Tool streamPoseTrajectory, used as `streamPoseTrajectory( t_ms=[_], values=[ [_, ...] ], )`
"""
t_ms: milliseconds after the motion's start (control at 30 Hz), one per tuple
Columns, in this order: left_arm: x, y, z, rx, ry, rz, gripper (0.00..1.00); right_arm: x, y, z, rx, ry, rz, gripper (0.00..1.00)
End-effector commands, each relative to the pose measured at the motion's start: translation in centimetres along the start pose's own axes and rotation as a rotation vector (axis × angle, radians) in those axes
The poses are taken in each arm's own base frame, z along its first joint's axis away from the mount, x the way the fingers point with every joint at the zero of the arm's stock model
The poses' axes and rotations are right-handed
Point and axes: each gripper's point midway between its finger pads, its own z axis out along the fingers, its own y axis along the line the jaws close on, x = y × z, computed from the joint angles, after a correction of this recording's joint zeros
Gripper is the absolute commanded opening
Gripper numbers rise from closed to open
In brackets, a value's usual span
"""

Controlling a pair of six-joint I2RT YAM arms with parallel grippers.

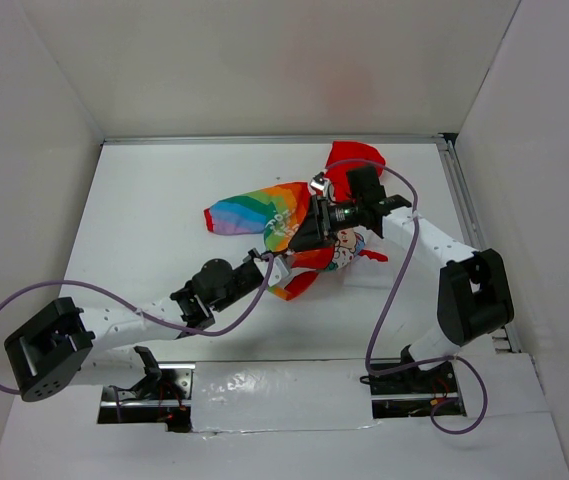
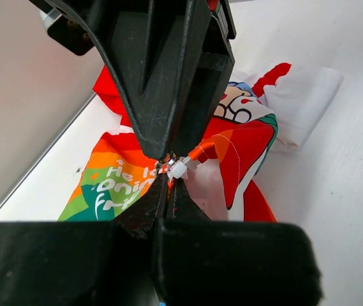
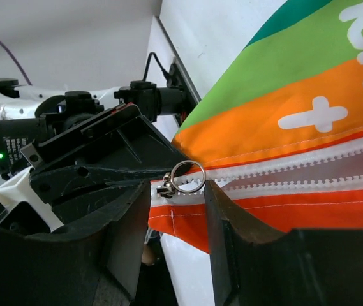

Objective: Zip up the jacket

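Observation:
The jacket [image 1: 269, 215] lies mid-table, rainbow side to the left, red hood [image 1: 352, 160] at the back, cartoon figure [image 1: 347, 243] to the right. My left gripper [image 1: 268, 260] is shut on the jacket's bottom zipper end; in the left wrist view its closed fingertips [image 2: 168, 177] pinch the white zipper stop [image 2: 177, 168]. My right gripper [image 1: 309, 228] hovers right over that spot. In the right wrist view it [image 3: 176, 191] is open, with its fingers [image 3: 222, 210] either side of the metal slider and ring pull [image 3: 185, 178]. The white zipper teeth [image 3: 309, 169] run off to the right, unjoined.
White walls enclose the table on three sides, and a metal rail [image 1: 464, 200] runs along the right edge. Purple cables [image 1: 379, 300] loop from both arms. The left gripper's body [image 3: 98, 153] sits directly against the right gripper's left finger.

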Motion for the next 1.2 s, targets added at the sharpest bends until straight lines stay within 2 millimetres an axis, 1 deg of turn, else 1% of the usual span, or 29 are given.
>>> streamPoseTrajectory(
  t_ms=[0,33,133,267,367,400,467,500,533,633,700,767,833,867,933,1067,1133,1167],
  values=[
    [-4.3,1.7,0.8,-0.05,-0.137,0.029,0.0,-0.2,1.6,-0.1,-0.068,0.028,-0.03,0.46],
    [-4.4,1.7,0.7,-0.053,-0.14,0.03,0.0,-0.2,1.8,-0.1,-0.071,0.028,-0.036,0.46],
    [-4.6,1.7,0.7,-0.051,-0.148,0.027,0.0,-0.3,1.6,0.2,-0.052,0.026,-0.028,0.46],
    [-4.7,1.8,0.6,-0.053,-0.154,0.029,0.0,-0.3,0.5,0.5,-0.014,0.025,0.006,0.52],
    [-4.9,1.7,0.6,-0.048,-0.161,0.029,0.0,-0.5,0.4,0.7,-0.014,0.023,0.022,0.52],
    [-5.0,1.7,0.6,-0.043,-0.163,0.027,0.0,-0.6,0.4,0.7,-0.018,0.021,0.019,0.46],
    [-4.9,1.6,0.7,-0.039,-0.157,0.027,0.0,-0.6,0.8,0.7,-0.027,0.022,0.009,0.38],
    [-4.8,1.5,0.7,-0.038,-0.152,0.028,0.0,-0.7,1.0,0.7,-0.033,0.02,0.002,0.33],
    [-4.6,1.5,0.7,-0.038,-0.149,0.028,0.0,-0.8,1.1,0.7,-0.033,0.017,0.001,0.29],
    [-4.5,1.6,0.7,-0.041,-0.144,0.025,0.0,-1.0,1.3,0.6,-0.026,0.006,-0.01,0.21],
    [-4.3,1.4,0.6,-0.04,-0.142,0.022,0.0,-1.1,1.3,0.5,-0.014,-0.005,-0.014,0.1],
    [-4.2,1.4,0.5,-0.038,-0.137,0.022,0.0,-1.5,1.2,0.4,0.009,-0.025,-0.028,0.07],
    [-4.1,1.3,0.3,-0.033,-0.136,0.021,0.0,-1.9,0.5,0.3,0.069,-0.058,-0.028,0.07],
    [-4.3,1.2,0.1,-0.028,-0.138,0.017,0.0,-2.0,0.3,0.2,0.087,-0.071,-0.035,0.02],
    [-4.2,1.0,-0.1,-0.017,-0.14,0.01,0.0,-2.4,-0.2,0.0,0.136,-0.104,-0.044,0.0],
    [-4.4,1.0,-0.6,-0.018,-0.153,0.005,0.0,-2.5,-0.2,-0.4,0.183,-0.147,-0.085,0.0],
    [-4.8,1.2,-0.8,-0.021,-0.165,0.004,0.0,-3.2,-1.3,-0.7,0.262,-0.201,-0.087,0.0],
    [-4.8,1.2,-0.8,-0.02,-0.162,0.005,0.0,-3.3,-1.4,-1.0,0.282,-0.225,-0.102,0.0]
  ],
)
